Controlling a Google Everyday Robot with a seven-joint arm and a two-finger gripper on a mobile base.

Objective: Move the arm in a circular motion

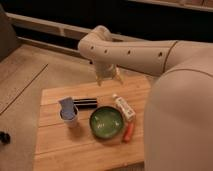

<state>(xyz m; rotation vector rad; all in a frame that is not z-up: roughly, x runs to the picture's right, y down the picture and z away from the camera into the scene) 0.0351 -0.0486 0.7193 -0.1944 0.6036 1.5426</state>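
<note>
The arm [132, 52] is a thick cream-white tube with small dark holes. It reaches from the right across the top of the camera view and bends down at a rounded joint [100, 39]. The gripper [108, 79] hangs from this joint, pointing down over the far edge of the wooden table [55, 150]. It is above and behind the objects on the table and touches none of them. Nothing shows in it.
On the table stand a white cup [68, 111], a black cylinder [86, 103] lying beside it, a green bowl [106, 121], a white packet [123, 107] and an orange stick [129, 131]. The robot's white body [182, 125] fills the right side. A dark cabinet wall lies behind.
</note>
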